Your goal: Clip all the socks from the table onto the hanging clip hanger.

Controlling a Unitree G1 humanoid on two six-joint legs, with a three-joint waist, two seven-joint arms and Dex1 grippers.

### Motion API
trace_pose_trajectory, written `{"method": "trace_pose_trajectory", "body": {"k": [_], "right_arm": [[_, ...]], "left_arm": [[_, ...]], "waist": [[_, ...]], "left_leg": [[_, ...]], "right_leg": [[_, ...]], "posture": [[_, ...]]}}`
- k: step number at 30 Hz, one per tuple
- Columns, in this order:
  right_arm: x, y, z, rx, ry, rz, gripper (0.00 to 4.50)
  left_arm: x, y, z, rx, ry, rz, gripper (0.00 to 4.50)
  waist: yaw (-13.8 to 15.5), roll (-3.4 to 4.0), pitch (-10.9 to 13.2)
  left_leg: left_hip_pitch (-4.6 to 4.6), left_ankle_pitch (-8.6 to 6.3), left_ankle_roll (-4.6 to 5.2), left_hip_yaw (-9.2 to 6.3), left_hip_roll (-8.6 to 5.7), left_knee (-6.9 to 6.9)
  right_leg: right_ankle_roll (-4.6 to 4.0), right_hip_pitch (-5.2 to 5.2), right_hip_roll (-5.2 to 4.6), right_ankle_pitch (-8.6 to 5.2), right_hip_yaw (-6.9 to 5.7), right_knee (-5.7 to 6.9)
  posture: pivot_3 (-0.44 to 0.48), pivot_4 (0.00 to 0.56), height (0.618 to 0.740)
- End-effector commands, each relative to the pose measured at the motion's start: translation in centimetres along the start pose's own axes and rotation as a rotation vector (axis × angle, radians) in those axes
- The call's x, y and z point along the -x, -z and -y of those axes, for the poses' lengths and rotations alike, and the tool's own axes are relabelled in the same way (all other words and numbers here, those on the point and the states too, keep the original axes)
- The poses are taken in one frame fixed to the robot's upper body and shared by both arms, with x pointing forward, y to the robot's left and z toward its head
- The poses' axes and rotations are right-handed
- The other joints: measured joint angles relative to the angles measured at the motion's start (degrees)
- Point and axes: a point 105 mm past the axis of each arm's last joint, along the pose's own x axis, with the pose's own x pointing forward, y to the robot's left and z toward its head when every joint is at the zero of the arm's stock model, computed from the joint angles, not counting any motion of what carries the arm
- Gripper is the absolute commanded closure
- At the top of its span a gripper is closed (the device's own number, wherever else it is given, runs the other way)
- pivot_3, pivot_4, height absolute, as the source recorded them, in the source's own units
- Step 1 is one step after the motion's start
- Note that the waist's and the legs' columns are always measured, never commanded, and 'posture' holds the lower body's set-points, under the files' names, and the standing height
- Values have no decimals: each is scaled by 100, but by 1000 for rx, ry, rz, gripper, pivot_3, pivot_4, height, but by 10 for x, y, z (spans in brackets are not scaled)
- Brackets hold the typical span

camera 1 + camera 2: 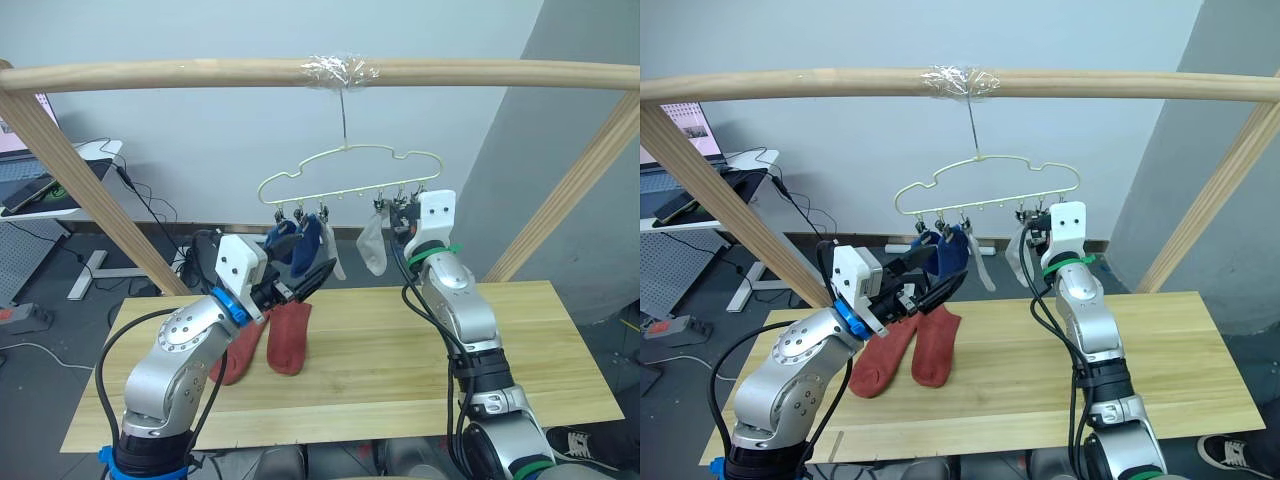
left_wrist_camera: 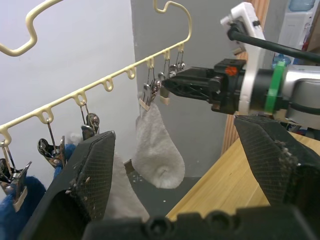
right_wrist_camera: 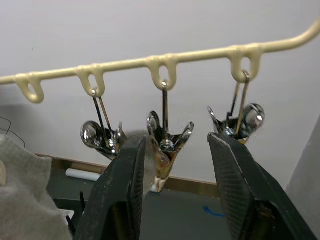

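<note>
Socks: two rust-red socks [image 1: 910, 350] lie on the bench [image 1: 1160, 350]; blue and grey ones already hang from the clip hanger [image 1: 985, 185]. Right pincer [image 3: 172, 165] stands open, empty, its fingers either side of a free metal clip [image 3: 167, 142]. Left pincer [image 2: 180, 165] is open wide, empty, just beside the hanging blue socks [image 1: 945, 250]. Risk: the hanger hangs freely, so a push could swing it and the clip slip out.

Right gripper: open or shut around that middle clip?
Open. In the right wrist view the right gripper has its two fingers spread on either side of the clip, not touching it.
</note>
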Motion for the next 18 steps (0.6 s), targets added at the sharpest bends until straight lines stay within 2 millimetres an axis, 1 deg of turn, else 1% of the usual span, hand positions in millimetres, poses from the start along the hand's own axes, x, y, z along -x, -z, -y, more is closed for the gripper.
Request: {"method": "trace_pose_trajectory", "body": {"k": [1, 7, 13, 18], "right_arm": [[-6, -16, 3, 5, 21, 61, 2452], [-14, -18, -4, -37, 5, 64, 2452], [-16, -19, -15, -82, -26, 64, 2452], [-17, -20, -16, -90, -29, 67, 2452]], "left_arm": [[-2, -12, 7, -29, 33, 40, 286], [-2, -11, 6, -28, 34, 40, 286], [-2, -10, 5, -33, 29, 37, 286], [-3, -10, 7, -35, 32, 37, 286]], "waist": [[1, 0, 0], [0, 0, 0], [0, 0, 0], [1, 0, 0]], "left_leg": [[0, 0, 0, 0, 0, 1], [7, 0, 0, 2, -1, 7], [18, 1, 1, -1, -1, 17], [19, 1, 1, -1, -2, 23]], "right_leg": [[0, 0, 0, 0, 0, 1], [-1, -3, 0, 0, 3, 28], [-4, -3, 1, -3, 2, 60], [-3, -2, 2, -3, 2, 63]], "posture": [[-12, 73, 740], [-4, 79, 740], [3, 82, 740], [4, 81, 740]]}}
